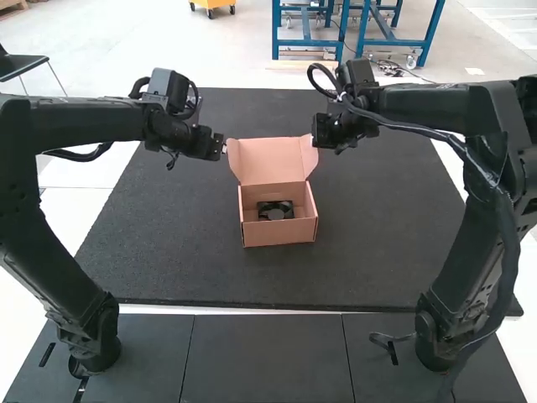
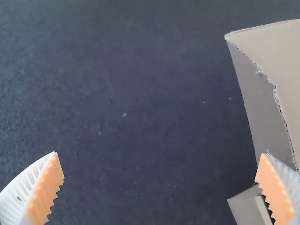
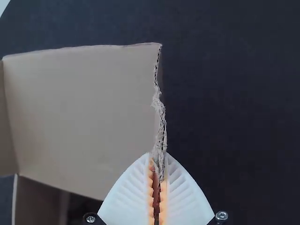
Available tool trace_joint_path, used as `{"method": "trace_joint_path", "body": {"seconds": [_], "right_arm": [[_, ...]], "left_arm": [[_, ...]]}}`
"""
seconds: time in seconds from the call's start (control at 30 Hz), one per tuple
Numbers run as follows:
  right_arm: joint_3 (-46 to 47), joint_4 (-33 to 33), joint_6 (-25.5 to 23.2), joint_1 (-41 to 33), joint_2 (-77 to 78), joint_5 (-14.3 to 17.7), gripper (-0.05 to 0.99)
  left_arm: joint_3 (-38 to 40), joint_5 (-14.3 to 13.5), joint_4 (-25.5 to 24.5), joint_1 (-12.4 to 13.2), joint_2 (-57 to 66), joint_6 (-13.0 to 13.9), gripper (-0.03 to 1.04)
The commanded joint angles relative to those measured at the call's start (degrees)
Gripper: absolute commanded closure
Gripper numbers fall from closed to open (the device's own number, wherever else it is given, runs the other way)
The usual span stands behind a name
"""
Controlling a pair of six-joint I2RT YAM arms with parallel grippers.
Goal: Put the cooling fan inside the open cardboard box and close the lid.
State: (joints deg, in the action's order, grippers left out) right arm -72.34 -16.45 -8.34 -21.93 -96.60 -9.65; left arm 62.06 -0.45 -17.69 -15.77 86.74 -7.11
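The cardboard box [image 1: 278,220] stands mid-mat with its lid [image 1: 273,159] upright at the back. The black cooling fan [image 1: 274,210] lies inside it. My right gripper [image 1: 322,139] is at the lid's right edge. In the right wrist view this gripper [image 3: 156,190] is shut on the torn side edge of the lid [image 3: 84,108]. My left gripper [image 1: 217,149] hovers at the lid's left edge. Its orange-padded fingers [image 2: 46,185] stand wide apart, and the left gripper [image 2: 159,190] is open with the lid's flap [image 2: 269,89] just beside one finger.
The box sits on a black rubber mat [image 1: 151,235] with free room on all sides. A pale floor strip [image 1: 59,218] lies to the mat's left, and dark panels [image 1: 268,357] run along the near edge.
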Motion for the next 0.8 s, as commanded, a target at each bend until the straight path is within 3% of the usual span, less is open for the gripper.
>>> {"method": "trace_joint_path", "body": {"seconds": [0.0,0.23,0.77], "right_arm": [[-2.0,0.6,0.3,0.3,0.6,-1.2,0.86],[-2.0,0.5,0.5,0.3,0.5,-1.8,0.94],[-2.2,-2.4,1.6,0.0,0.8,-3.2,0.95]], "left_arm": [[2.0,0.4,0.7,-0.5,0.0,0.5,0.04],[2.2,0.5,0.9,-1.1,0.3,0.4,0.04],[3.5,0.6,0.0,-3.7,0.6,-0.3,0.04]]}}
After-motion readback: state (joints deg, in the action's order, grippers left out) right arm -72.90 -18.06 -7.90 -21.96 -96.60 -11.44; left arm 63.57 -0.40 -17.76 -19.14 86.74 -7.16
